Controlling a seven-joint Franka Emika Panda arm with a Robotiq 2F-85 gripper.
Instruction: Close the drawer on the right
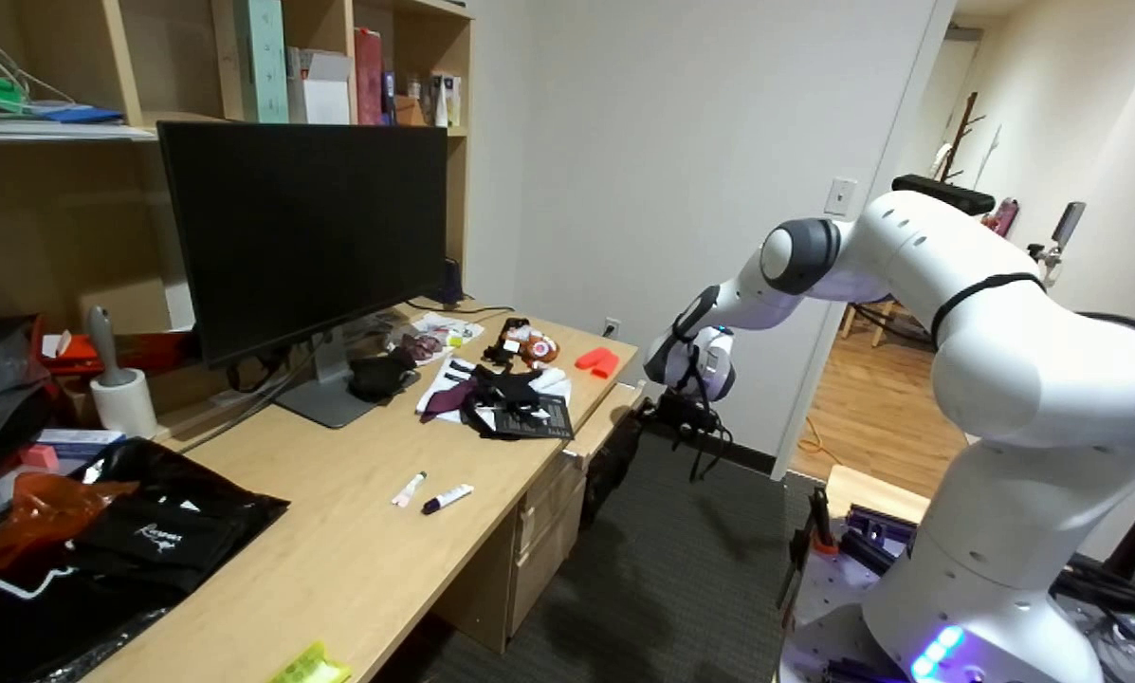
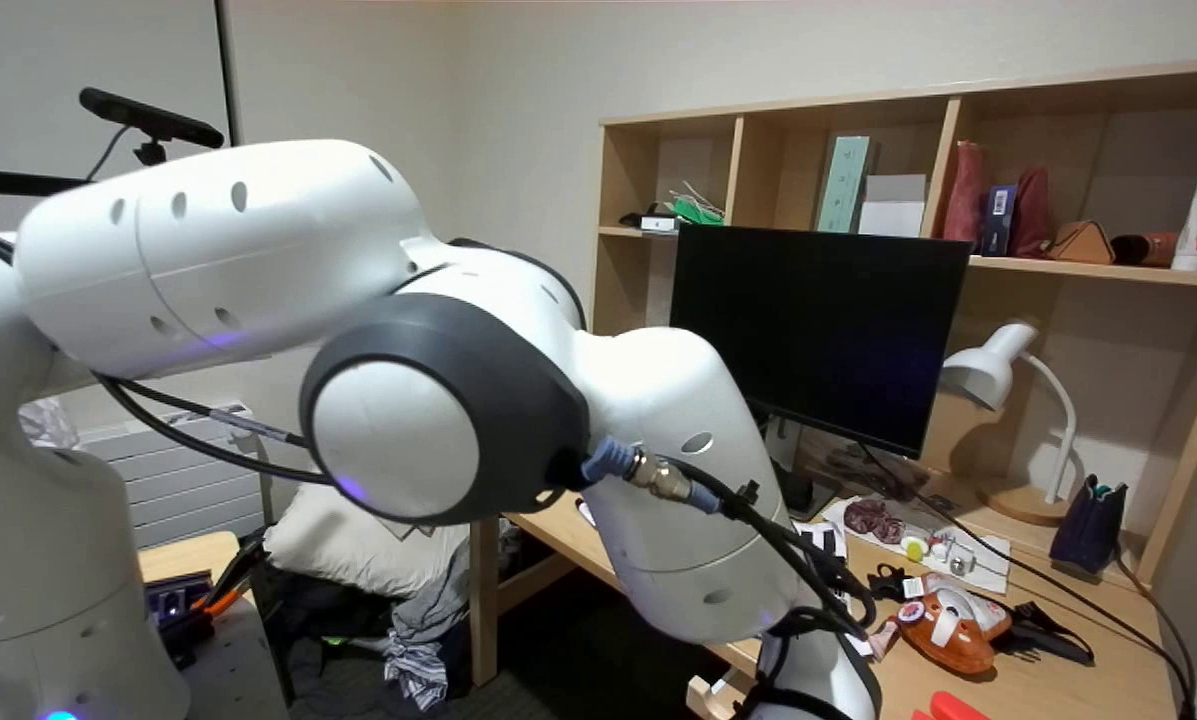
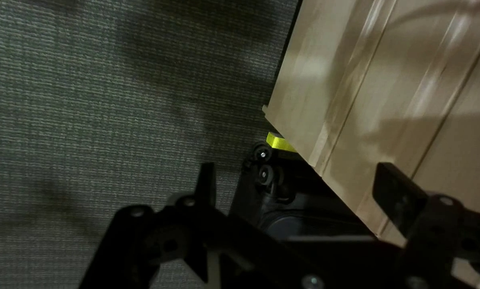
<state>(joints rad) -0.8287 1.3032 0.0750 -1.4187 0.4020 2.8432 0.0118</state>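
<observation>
The drawer (image 1: 610,415) is light tan wood and sticks out from under the desktop at its far end, partly open. A corner of the drawer also shows at the bottom of an exterior view (image 2: 715,697), mostly hidden by the arm. My gripper (image 1: 683,415) is just outside the drawer front, on the floor side; its fingertips are hard to make out there. In the wrist view my gripper (image 3: 298,180) is open, with its fingers wide apart and nothing between them. Its right finger overlaps tan drawer fronts (image 3: 356,92); I cannot tell whether it touches.
The desk (image 1: 339,531) holds a monitor (image 1: 311,228), red-orange pieces (image 1: 597,361), cloth items and small tubes. A cabinet with more drawers (image 1: 548,550) stands below. A black wheeled case (image 3: 292,224) and a yellow object (image 3: 280,142) sit near the cabinet. A wall (image 1: 681,190) rises behind.
</observation>
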